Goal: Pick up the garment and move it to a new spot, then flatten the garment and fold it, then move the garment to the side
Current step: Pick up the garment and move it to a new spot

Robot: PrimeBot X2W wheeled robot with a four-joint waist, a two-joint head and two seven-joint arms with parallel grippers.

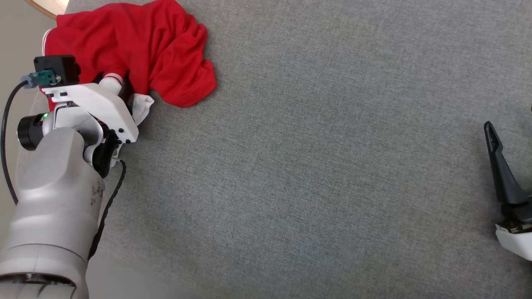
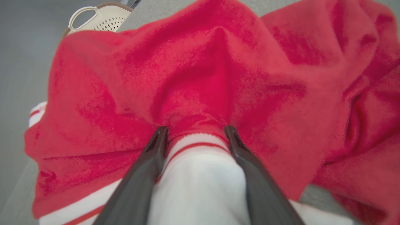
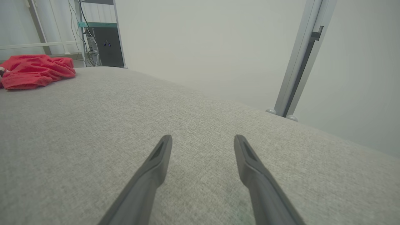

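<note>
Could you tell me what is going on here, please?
The robot is starting on a crumpled red garment at the far left of the grey table. Its left gripper is at the heap, jaws wide apart on either side of a white striped cuff, not visibly clamped. The right gripper hangs open over bare table, well away from the garment. Nothing is flattened or folded yet.

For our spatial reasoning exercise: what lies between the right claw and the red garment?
Only bare grey surface separates the right claw from the garment, seen in the right wrist view.
</note>
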